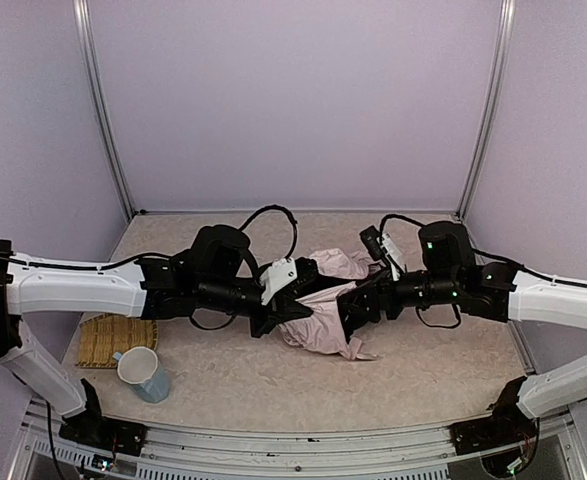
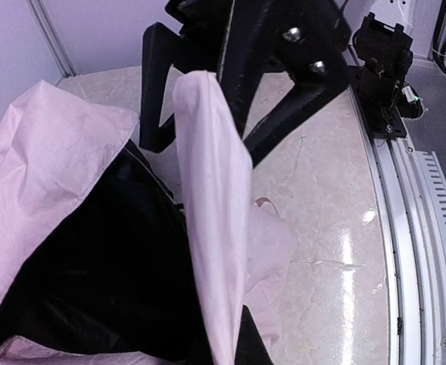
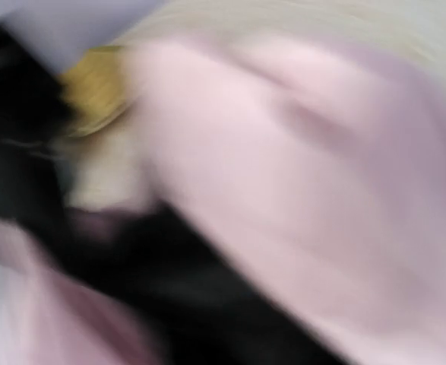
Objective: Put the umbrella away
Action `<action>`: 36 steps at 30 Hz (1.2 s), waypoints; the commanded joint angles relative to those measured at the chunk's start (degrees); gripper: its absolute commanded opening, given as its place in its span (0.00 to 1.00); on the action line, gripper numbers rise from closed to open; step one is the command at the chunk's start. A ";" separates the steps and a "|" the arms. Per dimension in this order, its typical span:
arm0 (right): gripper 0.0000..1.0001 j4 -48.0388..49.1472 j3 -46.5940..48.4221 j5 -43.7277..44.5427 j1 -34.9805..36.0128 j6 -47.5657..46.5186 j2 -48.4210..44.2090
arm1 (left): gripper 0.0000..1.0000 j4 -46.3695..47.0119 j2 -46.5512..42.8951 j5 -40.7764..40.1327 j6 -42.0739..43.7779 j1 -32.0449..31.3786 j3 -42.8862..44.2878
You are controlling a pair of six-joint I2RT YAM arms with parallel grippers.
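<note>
On the pale stone-patterned desk (image 1: 423, 370), seen from above, both arms stretch low and nearly level toward the middle from opposite sides, wrists facing each other. The left arm (image 1: 83, 285) reaches in from the left and the right arm (image 1: 558, 300) from the right, and they meet at the umbrella (image 1: 323, 325). It is held up as a crumpled bundle of pale pink fabric above the centre of the desk, between the two wrists and touching both. The left fingers (image 1: 273, 318) press into the left edge of the bundle; they are together. The right fingers (image 2: 156, 91), seen from the left wrist camera, are black and spread wide apart, pointing down, with an upright fold of pink fabric rising in front of the gap. That view also shows the umbrella's black lining gaping beneath the pink outer cloth. The right wrist view is a blur of pink and black. Near the left front corner a pale mug (image 1: 143, 373) stands upright, its mouth showing a light inner wall, just beside a yellow woven mat (image 1: 108, 340).
</note>
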 commanded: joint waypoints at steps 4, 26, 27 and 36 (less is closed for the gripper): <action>0.86 -1.05 -9.82 6.89 -4.08 8.54 -6.62 | 0.00 1.18 -4.59 0.60 2.37 0.65 -2.31; 0.92 10.39 -7.43 -11.04 -2.41 10.99 21.16 | 0.00 0.89 -3.83 2.21 2.00 1.00 -2.30; 0.92 11.08 -7.52 -11.12 -1.98 11.07 21.56 | 0.00 0.84 -3.75 2.28 1.96 1.00 -2.29; 0.47 14.76 -8.18 -9.02 -1.22 12.03 22.72 | 0.00 -0.04 -3.50 3.37 1.83 0.96 -2.27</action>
